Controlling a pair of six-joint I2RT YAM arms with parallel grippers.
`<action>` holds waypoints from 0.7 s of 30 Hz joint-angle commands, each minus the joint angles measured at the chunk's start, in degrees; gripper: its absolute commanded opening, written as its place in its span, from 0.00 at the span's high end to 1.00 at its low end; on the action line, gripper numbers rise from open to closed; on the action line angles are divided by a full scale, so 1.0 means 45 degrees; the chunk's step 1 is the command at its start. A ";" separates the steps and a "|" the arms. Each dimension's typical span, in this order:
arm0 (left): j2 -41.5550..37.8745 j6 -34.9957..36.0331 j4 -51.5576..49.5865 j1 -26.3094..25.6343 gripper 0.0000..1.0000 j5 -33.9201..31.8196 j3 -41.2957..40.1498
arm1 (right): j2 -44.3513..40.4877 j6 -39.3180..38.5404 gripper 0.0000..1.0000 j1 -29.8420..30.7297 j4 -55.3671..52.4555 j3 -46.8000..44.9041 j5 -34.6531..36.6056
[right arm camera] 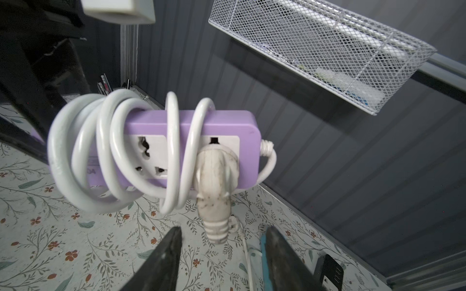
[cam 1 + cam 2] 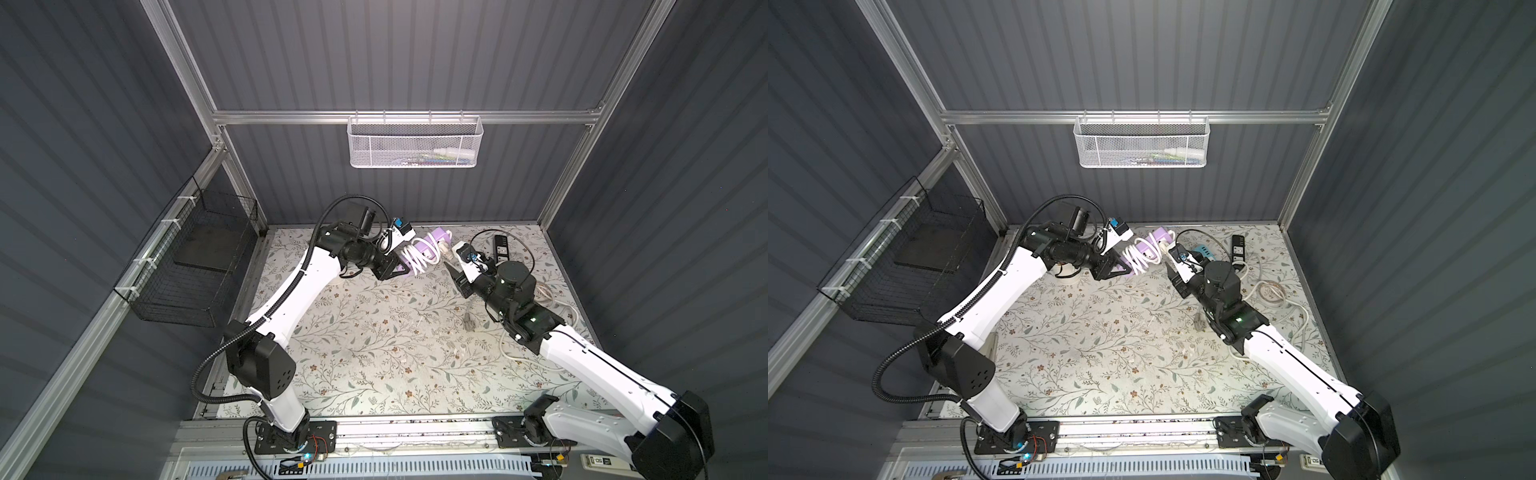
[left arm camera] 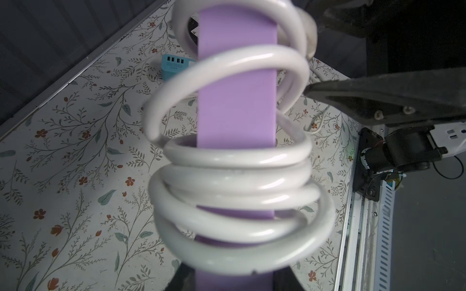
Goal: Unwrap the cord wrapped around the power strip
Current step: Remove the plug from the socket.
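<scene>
A purple power strip [image 2: 436, 237] [image 2: 1158, 237] [image 1: 227, 121] hangs above the floral table at the back, with my left gripper [image 2: 397, 270] [image 2: 1121, 270] [image 3: 233, 279] shut on one end of it. A white cord [image 2: 419, 259] [image 2: 1142, 259] [image 3: 234, 161] [image 1: 83, 151] coils around it in several loose loops. The cord's dirty white plug [image 1: 214, 176] sits in a socket near the strip's free end. My right gripper [image 2: 452, 270] [image 2: 1170, 272] [image 1: 223, 241] is open just short of that plug, whose tail reaches toward the gap between the fingers [image 1: 171, 252].
On the table behind and right lie a teal USB charger [image 3: 174, 65], a black power strip [image 2: 500, 247] and loose white cords [image 2: 544, 291]. A white mesh basket [image 2: 415, 141] hangs on the back rail. A black wire basket [image 2: 195, 257] is fixed to the left wall.
</scene>
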 commanded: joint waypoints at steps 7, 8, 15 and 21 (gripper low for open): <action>-0.0536 -0.0022 0.0443 -0.0150 1.00 0.0543 0.0099 | 0.0814 -0.0125 0.56 0.0003 0.0511 0.0747 -0.0052; -0.0552 -0.0035 0.0442 -0.0169 1.00 0.0558 0.0094 | 0.0822 -0.0106 0.58 -0.0021 0.0515 0.0765 -0.0039; -0.0489 -0.0036 0.0515 -0.0192 1.00 0.0480 0.0048 | 0.0520 0.0307 0.94 -0.0235 0.0521 0.0766 -0.0289; -0.0589 -0.0285 0.0917 -0.0188 1.00 0.0046 -0.0066 | 0.0234 0.0860 1.00 -0.0275 0.0169 0.0747 -0.0661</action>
